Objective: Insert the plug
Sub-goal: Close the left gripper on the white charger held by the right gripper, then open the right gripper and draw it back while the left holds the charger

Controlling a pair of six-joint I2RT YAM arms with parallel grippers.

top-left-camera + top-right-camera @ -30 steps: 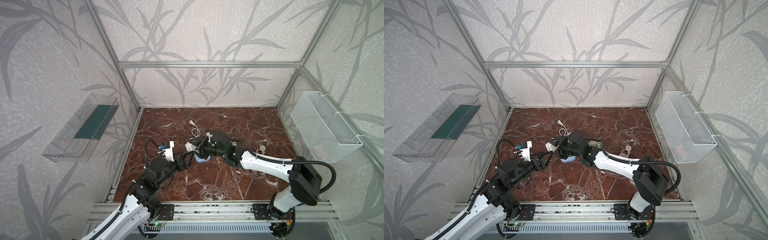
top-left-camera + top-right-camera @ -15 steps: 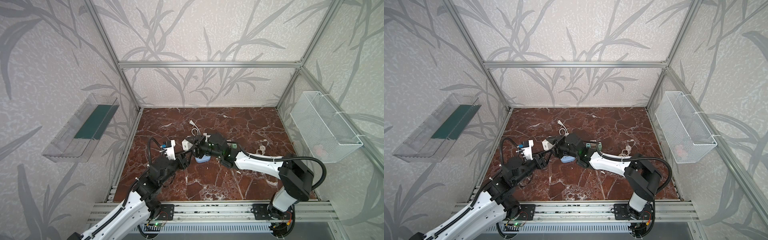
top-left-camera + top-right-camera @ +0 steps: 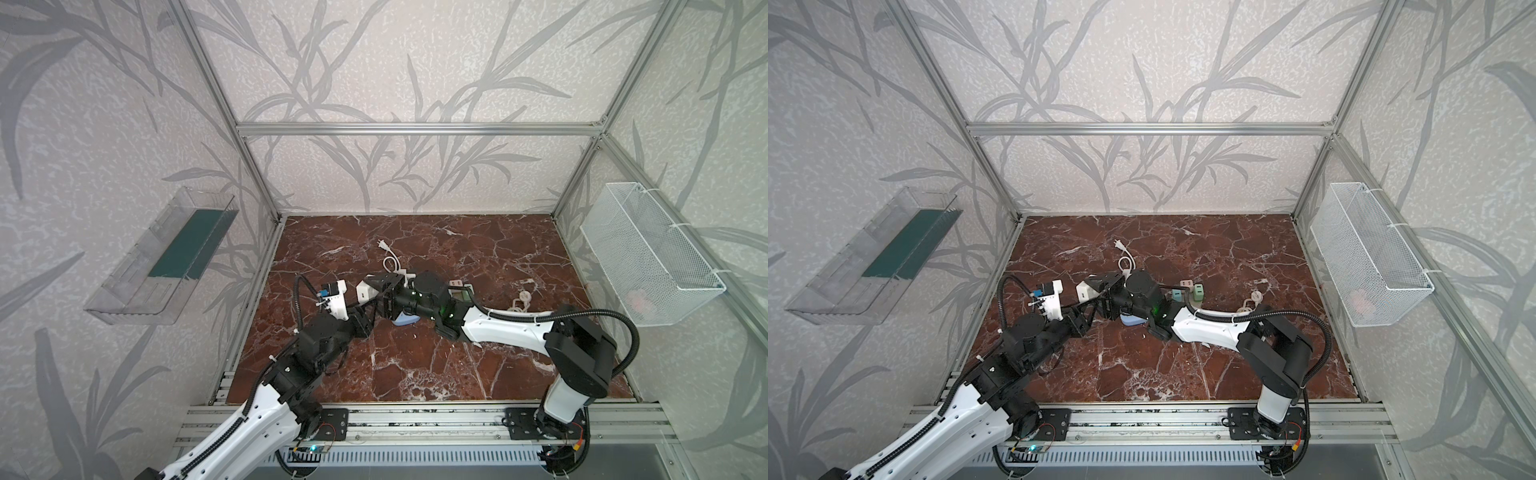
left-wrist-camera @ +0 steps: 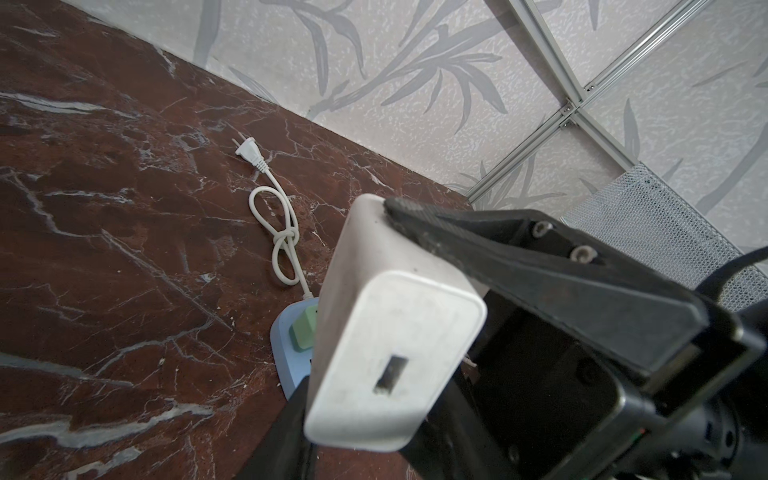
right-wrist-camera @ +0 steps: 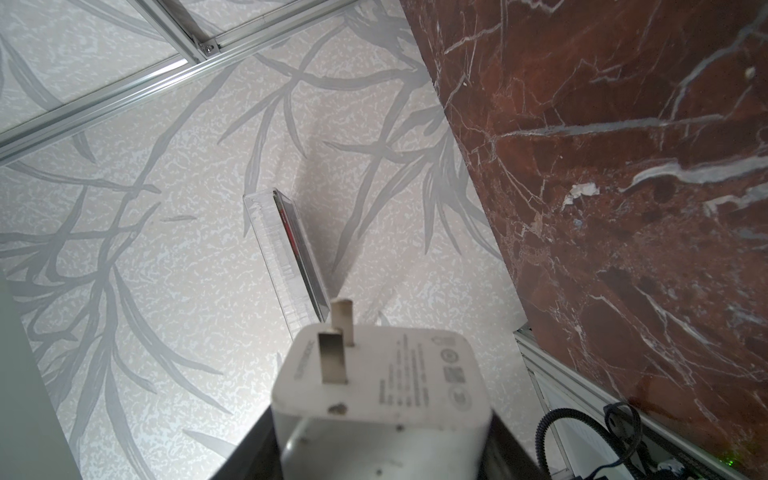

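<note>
I find the right gripper point(image 3: 380, 291) clamping the white plug point(image 3: 365, 291) above the marble table point(image 3: 415, 365). Only the right wrist view shows its two prongs point(image 5: 332, 357). The left wrist view shows its port end, which partly hides the blue power strip point(image 4: 286, 353). The left gripper point(image 3: 370, 313) stands partly open; I cannot tell whether it is moving. A knotted white cord point(image 4: 272, 208) lies beyond the strip.

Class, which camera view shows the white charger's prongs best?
Right wrist view: both prongs stand sharp on the white charger. The left wrist view shows only the charger's port end, prongs hidden; in both top views the charger is too small to show them.
</note>
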